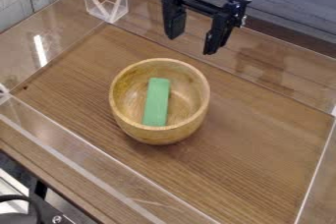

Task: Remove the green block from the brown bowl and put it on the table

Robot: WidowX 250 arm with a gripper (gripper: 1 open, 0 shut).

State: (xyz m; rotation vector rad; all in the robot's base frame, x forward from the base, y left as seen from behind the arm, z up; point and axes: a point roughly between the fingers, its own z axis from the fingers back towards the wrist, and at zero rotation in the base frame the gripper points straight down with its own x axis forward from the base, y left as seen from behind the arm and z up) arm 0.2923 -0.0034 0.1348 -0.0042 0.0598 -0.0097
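The brown bowl (159, 100) stands near the middle of the table (262, 140). Inside it lies the green block (157, 101), flat along the bowl's bottom, pointing away from the camera. My gripper (195, 29) hangs above the table behind the bowl and a little to its right. Its two black fingers (172, 18) point down, spread apart, with nothing between them. The gripper is well clear of the bowl and touches nothing.
Clear acrylic walls (79, 159) edge the tabletop on all sides. A small clear acrylic stand (105, 6) sits at the far left corner.
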